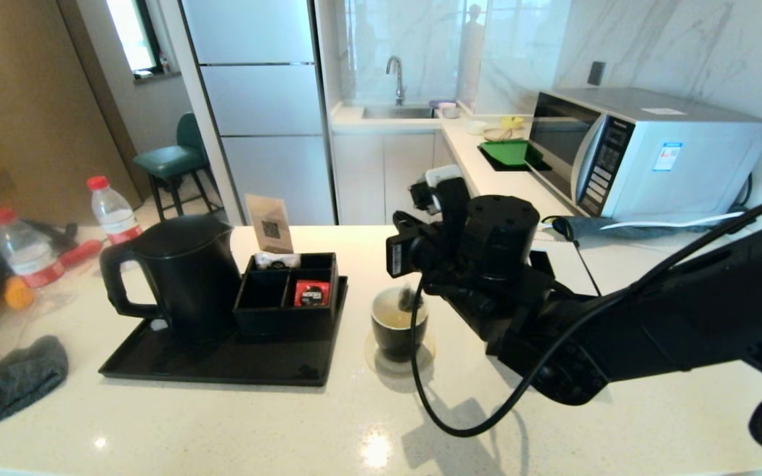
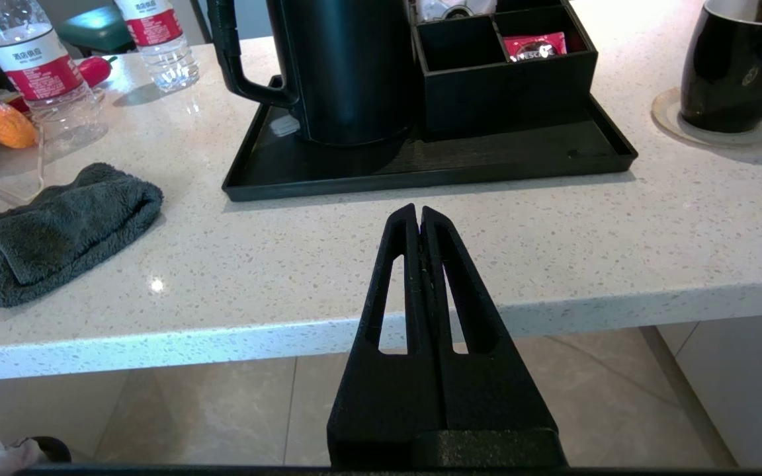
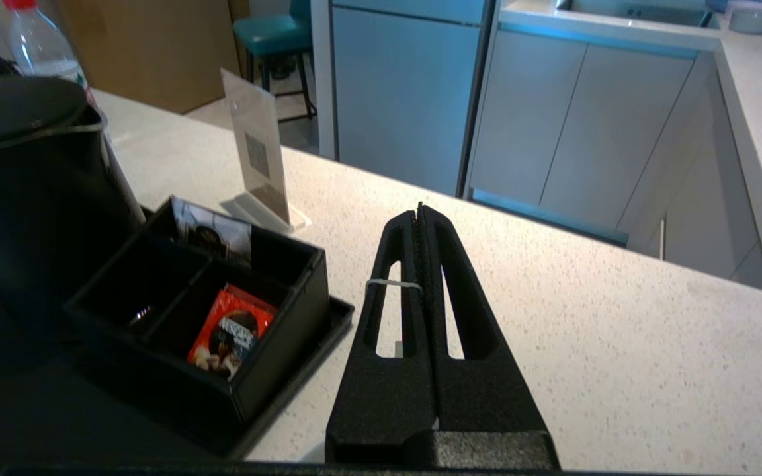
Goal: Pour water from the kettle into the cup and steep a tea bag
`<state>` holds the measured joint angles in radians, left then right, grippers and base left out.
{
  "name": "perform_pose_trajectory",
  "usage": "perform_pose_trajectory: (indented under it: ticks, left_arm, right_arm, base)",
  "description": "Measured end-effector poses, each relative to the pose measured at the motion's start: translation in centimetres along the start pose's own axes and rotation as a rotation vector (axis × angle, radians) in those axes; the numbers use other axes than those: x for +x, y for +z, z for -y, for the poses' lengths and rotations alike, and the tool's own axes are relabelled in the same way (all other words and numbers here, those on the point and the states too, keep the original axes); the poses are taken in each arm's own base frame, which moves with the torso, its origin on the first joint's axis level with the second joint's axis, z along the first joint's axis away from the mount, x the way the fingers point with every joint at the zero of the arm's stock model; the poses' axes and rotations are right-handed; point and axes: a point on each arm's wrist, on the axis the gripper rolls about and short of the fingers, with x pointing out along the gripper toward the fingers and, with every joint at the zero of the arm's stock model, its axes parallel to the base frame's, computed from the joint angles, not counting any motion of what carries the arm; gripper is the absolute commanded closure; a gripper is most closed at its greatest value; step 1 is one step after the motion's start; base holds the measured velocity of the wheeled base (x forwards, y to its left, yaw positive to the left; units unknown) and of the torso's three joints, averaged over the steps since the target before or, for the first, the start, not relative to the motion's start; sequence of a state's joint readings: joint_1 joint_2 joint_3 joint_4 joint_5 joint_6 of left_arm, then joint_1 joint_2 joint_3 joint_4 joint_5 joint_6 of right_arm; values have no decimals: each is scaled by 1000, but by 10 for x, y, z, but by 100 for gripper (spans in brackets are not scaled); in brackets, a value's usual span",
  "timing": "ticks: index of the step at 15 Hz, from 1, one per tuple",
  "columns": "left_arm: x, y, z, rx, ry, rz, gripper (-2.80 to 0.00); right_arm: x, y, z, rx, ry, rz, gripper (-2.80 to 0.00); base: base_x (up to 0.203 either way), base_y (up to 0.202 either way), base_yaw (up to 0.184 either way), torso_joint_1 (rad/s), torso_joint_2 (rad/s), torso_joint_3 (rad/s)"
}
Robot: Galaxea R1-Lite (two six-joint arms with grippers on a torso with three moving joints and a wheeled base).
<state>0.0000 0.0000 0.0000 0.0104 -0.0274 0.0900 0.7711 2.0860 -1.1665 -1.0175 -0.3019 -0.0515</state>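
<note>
Kitchenette counter, pale speckled stone (image 1: 235, 423), fridge and sink behind, microwave (image 1: 645, 155) off to the right. On it sits a black tray (image 1: 222, 360) carrying the kettle (image 1: 186, 277), handle turned toward the left edge — upright and parked, which I read as the pouring already being done. Beside the kettle on the same tray, a black divided box (image 1: 288, 291) with a red sachet (image 1: 311, 293) in one compartment.

The cup (image 1: 399, 330) stands just off the tray's right edge on a round coaster (image 1: 399, 360) (presumably to spare the stone). Its white inside shows pale yellowish water (image 1: 397, 320).

My right gripper (image 3: 419, 215) hangs over the cup, fingers pressed together, with a thin white string (image 3: 394, 284) looped across one of them. In the head view a small dark pouch, the tea bag (image 1: 409, 297), dangles at the cup's rim just above the liquid — held by the string so it can be dunked without the fingers getting wet. Whether it touches the water I cannot tell.

Left gripper (image 2: 419, 215) sits idle just off the counter's near edge, fingers closed on nothing.
</note>
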Motion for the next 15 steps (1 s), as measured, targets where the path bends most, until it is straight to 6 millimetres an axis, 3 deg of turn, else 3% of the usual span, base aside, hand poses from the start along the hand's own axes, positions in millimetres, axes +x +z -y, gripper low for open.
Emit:
perform_pose_trajectory:
  ticks: [8, 12, 15]
  left_arm:
    - [0, 0, 0, 0, 0, 0, 0]
    - [0, 0, 0, 0, 0, 0, 0]
    - [0, 0, 0, 0, 0, 0, 0]
  right_arm:
    - [-13, -46, -1, -31, 13, -100, 0]
    - [-12, -52, -3, -33, 17, -113, 0]
    - [-8, -44, -3, -25, 13, -89, 0]
  base:
    - [0, 0, 0, 0, 0, 0]
    - [0, 0, 0, 0, 0, 0]
    - [0, 0, 0, 0, 0, 0]
